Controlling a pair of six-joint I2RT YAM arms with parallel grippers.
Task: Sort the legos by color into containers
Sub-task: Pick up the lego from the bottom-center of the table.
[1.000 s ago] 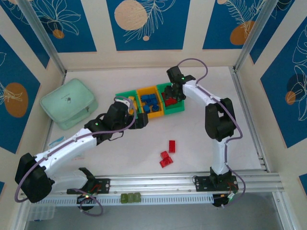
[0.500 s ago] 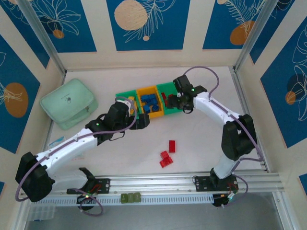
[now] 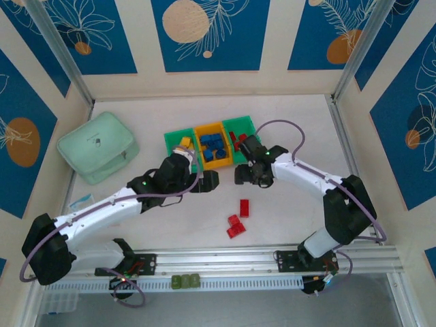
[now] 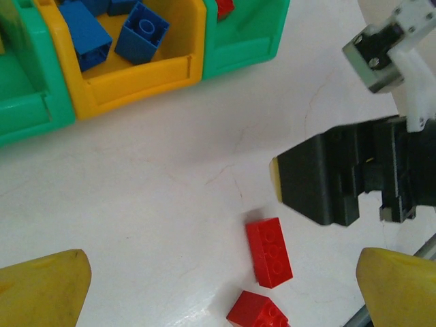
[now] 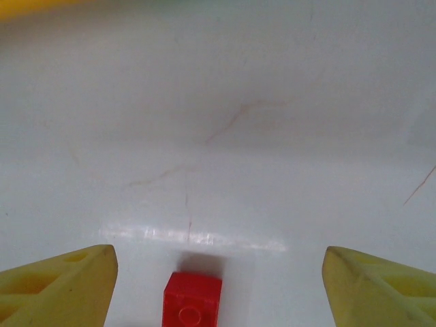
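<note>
Three loose red legos lie on the white table: one brick (image 3: pixel 244 208) and, nearer me, a pair (image 3: pixel 235 225). The containers stand in a row behind them: a left green bin (image 3: pixel 174 138) with yellow legos, an orange bin (image 3: pixel 222 161) with blue legos (image 3: pixel 212 144), and a right green bin (image 3: pixel 246 125) with red ones. My left gripper (image 3: pixel 208 181) is open in front of the orange bin; its wrist view shows two red bricks (image 4: pixel 269 251) below. My right gripper (image 3: pixel 240 174) is open and empty, low over the table, with a red brick (image 5: pixel 193 300) between its fingers (image 5: pixel 60 286) at the view's bottom edge.
A mint-green zip pouch (image 3: pixel 99 146) lies at the left. Small green pieces (image 3: pixel 185 281) sit on the rail at the near edge. The two grippers are close together in front of the bins; the right one's black body (image 4: pixel 340 178) shows in the left wrist view.
My right arm has swung from over the right green bin down to the table in front of the bins, its jaws widening. My left gripper has shifted slightly nearer and rightward.
</note>
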